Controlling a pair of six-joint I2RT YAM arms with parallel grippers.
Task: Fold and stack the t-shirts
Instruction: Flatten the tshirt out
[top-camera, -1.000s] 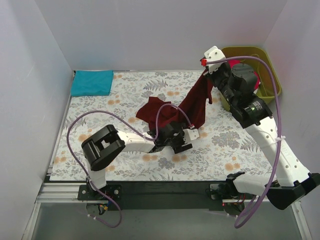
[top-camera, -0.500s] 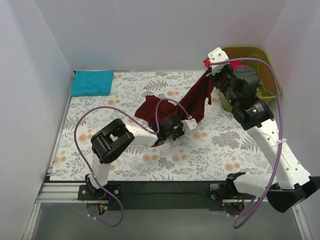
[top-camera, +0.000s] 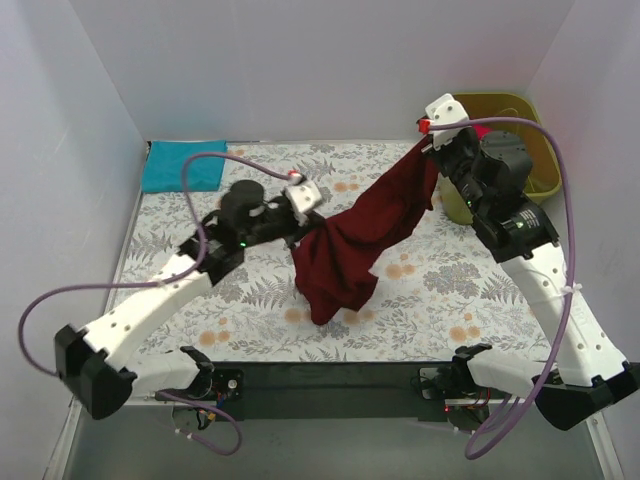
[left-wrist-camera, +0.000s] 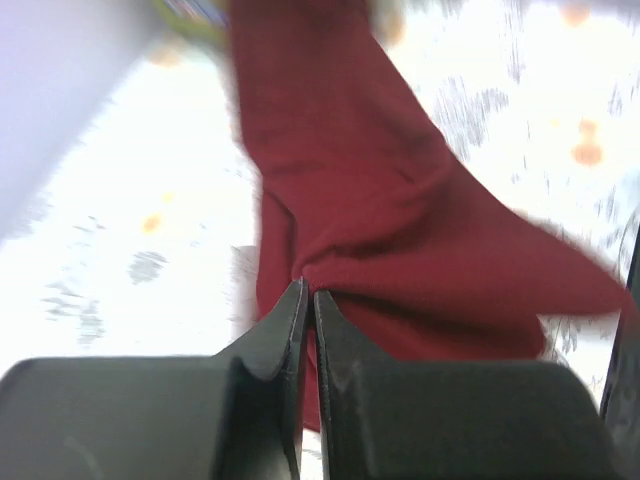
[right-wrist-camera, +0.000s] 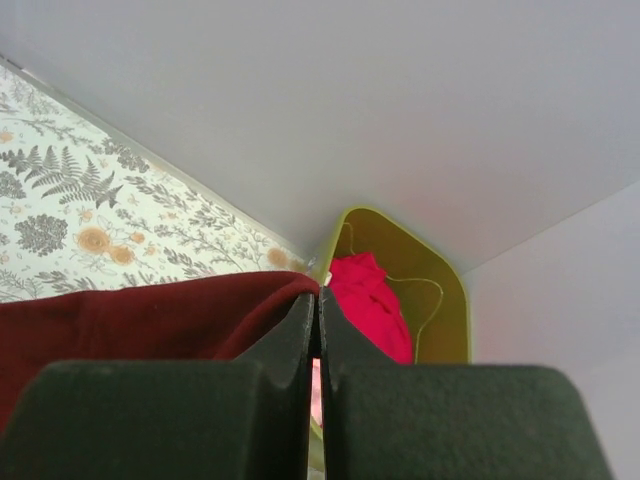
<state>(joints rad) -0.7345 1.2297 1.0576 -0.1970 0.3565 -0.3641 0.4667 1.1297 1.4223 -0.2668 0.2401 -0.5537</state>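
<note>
Top external view, contents as they lie.

1. Maroon shirt (top-camera: 352, 238): off the tablecloth (top-camera: 450, 285) for most of its length, slung between my two grippers. The high end is at the far right by the tub (top-camera: 545, 160). The cloth slopes down and left to mid-table, and a loose bulk hangs toward the near edge. Whether its lowest tip touches the tablecloth I cannot tell.
2. My left gripper (top-camera: 312, 222): over mid-table, at the shirt's left end. In the left wrist view my left gripper (left-wrist-camera: 308, 292) has its jaws pressed together with a fold of the maroon shirt (left-wrist-camera: 400, 230) pinched at the tips. That view is blurred.
3. My right gripper (top-camera: 430, 142): raised, just beside the tub's near-left rim. In the right wrist view my right gripper (right-wrist-camera: 318, 298) is closed, with the edge of the maroon shirt (right-wrist-camera: 140, 315) caught at the tips and drawn off to the left.
4. Teal shirt (top-camera: 184, 165): folded flat at the far left corner, partly behind my left arm's hose.
5. Pink shirt (right-wrist-camera: 370, 305): crumpled inside the tub (right-wrist-camera: 445, 300). From above it is mostly hidden behind my right arm.
6. Tub: olive green, at the far right corner against the wall.
</note>
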